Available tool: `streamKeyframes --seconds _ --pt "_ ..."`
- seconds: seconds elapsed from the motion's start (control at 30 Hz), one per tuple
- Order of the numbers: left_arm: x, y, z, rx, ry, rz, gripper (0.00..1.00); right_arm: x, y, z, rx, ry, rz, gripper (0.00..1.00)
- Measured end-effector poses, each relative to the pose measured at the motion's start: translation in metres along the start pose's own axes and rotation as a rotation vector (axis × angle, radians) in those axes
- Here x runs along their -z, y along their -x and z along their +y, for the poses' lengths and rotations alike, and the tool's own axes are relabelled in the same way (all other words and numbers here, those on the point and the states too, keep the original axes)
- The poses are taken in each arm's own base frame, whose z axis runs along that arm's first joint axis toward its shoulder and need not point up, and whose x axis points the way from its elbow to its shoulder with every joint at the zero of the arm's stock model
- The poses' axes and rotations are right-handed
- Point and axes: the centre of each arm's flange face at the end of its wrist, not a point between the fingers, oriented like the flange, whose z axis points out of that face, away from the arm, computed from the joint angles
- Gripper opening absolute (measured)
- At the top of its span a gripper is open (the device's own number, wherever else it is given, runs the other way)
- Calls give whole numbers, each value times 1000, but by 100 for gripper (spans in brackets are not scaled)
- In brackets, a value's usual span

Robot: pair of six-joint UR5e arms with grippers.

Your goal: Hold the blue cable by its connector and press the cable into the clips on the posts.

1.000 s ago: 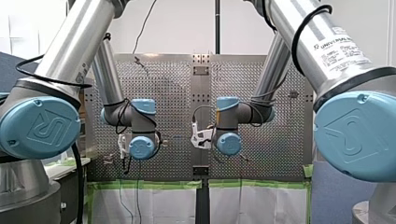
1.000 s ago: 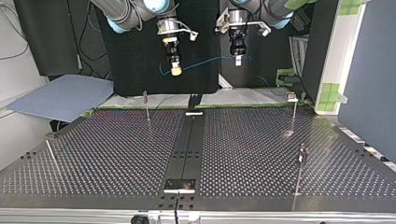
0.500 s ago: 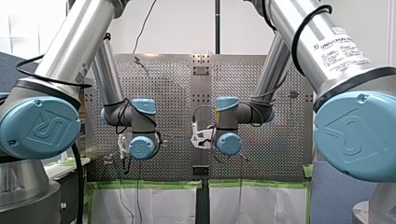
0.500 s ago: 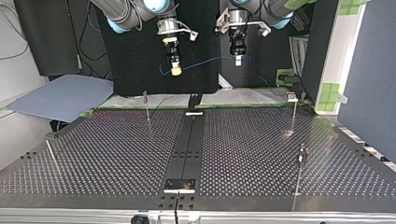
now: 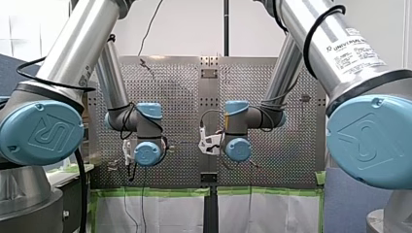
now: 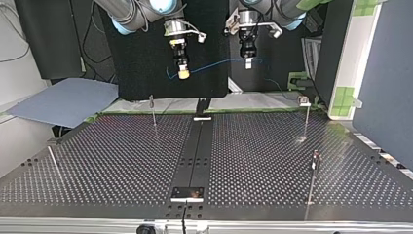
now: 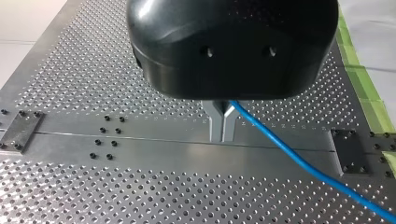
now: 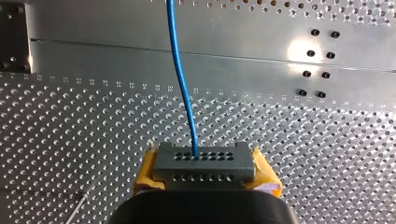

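The blue cable [image 6: 219, 63] hangs in a shallow span between my two grippers, high above the table's far edge in the top view. My right gripper [image 6: 183, 74], with yellow pads [image 8: 145, 173], is shut on the cable's dark grey connector [image 8: 204, 163]; from it the cable [image 8: 181, 79] runs straight ahead. My left gripper [image 7: 222, 137] has its metal fingers shut on the blue cable [image 7: 289, 149], which trails off to one side below it. Thin posts with clips stand on the perforated table [image 6: 122, 161]: one [image 6: 152, 109] at the far left, one [image 6: 305, 117] at the far right and one [image 6: 314, 175] nearer.
A slanted thin rod [image 6: 54, 163] stands at the top view's near left. A dark centre rail [image 6: 197, 151] with a small plate [image 6: 187, 193] runs down the table's middle. A blue-grey sheet [image 6: 68, 100] lies beyond the table's far left corner.
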Motion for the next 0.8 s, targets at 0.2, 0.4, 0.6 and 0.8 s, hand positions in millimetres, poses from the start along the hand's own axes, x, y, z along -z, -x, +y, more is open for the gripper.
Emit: streamKeyframes --seconds 0.2,0.4,0.6,0.8 --pt "0 0 0 0 0 0 0 0 0 0 0 0 0 0" --pt "0 0 0 0 0 0 0 0 0 0 0 0 0 0" --pt "1 -2 1 -6 4 8 0 0 0 0 0 0 0 0" --pt "4 -18 7 -38 12 55 0 0 0 0 0 0 1 0"
